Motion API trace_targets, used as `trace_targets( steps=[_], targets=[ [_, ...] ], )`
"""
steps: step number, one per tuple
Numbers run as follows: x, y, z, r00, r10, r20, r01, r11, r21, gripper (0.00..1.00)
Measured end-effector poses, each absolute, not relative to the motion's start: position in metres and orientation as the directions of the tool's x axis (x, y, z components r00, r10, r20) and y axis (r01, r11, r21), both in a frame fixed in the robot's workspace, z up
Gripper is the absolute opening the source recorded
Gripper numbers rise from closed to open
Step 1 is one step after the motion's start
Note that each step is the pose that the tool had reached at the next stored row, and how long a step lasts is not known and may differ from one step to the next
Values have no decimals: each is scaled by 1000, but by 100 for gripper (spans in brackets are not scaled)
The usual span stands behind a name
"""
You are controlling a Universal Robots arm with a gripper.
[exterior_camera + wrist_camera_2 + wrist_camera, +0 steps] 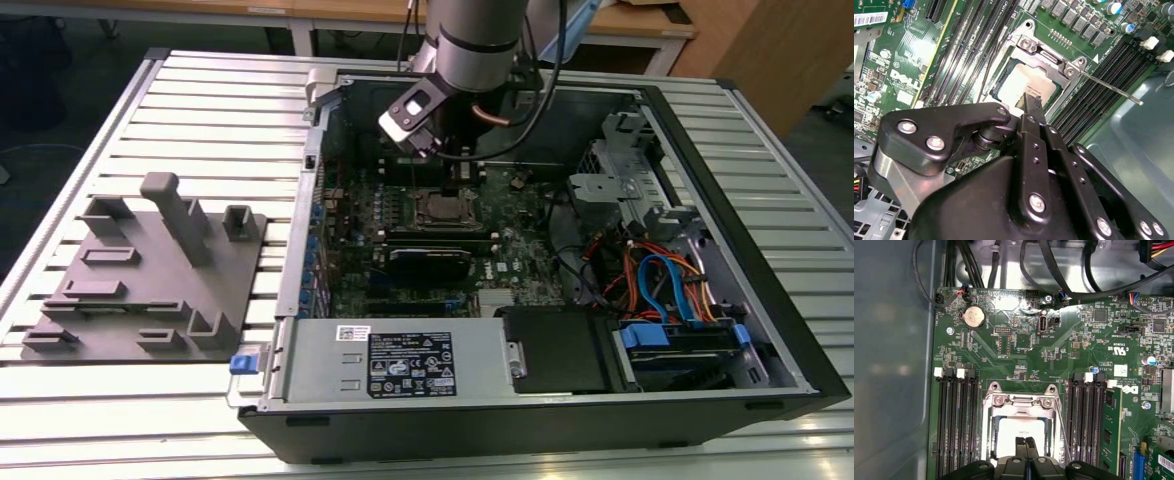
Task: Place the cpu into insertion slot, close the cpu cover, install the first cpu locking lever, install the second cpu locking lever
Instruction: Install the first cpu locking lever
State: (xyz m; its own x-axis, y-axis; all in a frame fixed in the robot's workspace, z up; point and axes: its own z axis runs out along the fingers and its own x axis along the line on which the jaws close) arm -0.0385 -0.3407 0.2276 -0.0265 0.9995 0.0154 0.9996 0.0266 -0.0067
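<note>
One lever (1109,87) sticks out loose, so locking looks like your step. Your tool (1030,101), pinched shut and empty, hangs just over the cpu (1013,82) — cover (1048,56) down around it. Push gently.

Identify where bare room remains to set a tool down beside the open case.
Bare slatted grey tabletop lies beyond the grey moulded fixture plate, and along the near edge below it. Crowded inside the black case, where the gripper hangs over the green motherboard.
</note>
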Motion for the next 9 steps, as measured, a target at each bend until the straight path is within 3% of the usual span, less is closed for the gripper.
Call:
trace_targets(
  steps=[9],
  targets=[
    [-38, -341, 233, -27, 1000, 16, 1000, 27, -7, 10]
  ],
)
